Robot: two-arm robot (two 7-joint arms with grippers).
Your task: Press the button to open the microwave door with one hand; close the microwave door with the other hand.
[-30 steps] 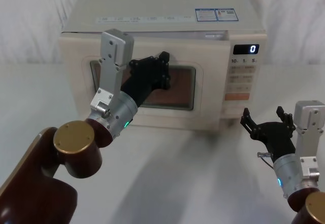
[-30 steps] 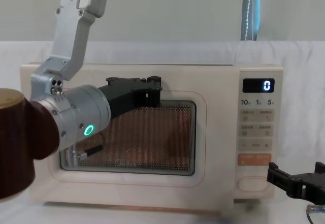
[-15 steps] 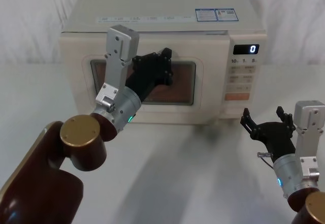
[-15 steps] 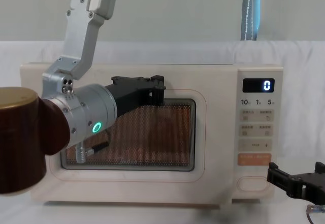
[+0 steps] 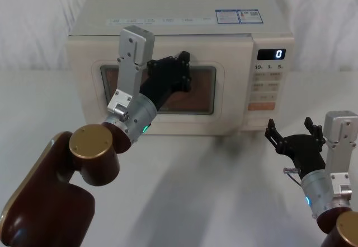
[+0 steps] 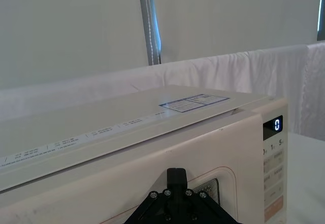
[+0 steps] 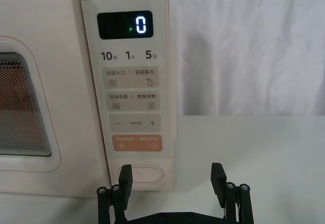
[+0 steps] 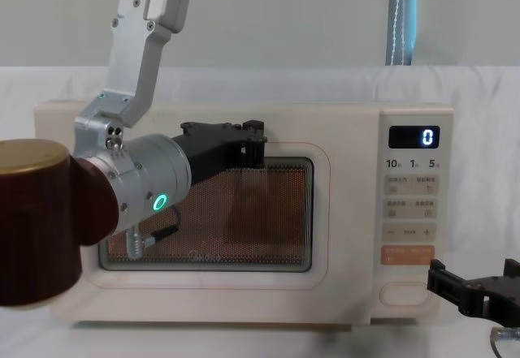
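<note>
Left tool (image 5: pixel 180 70) reaches forward; right tool (image 5: pixel 295 136) hangs low, spread.

A plain white desk (image 5: pixel 224 191) fills the lower half of the head view, and a white draped cloth backdrop (image 5: pixel 39 23) covers the upper left and upper right corners behind it. On the narrow cream control panel (image 7: pixel 132 89), left of centre in the right wrist view, a black digital display (image 7: pixel 125 25) near the top shows a lit "0", with an orange rectangular button (image 7: pixel 136 143) low on the panel. A blue-and-white label sticker (image 5: pixel 238 15) lies on the flat cream top in the upper middle of the head view, and a grey vertical pole (image 8: pixel 401 17) stands at the upper right of the chest view.
</note>
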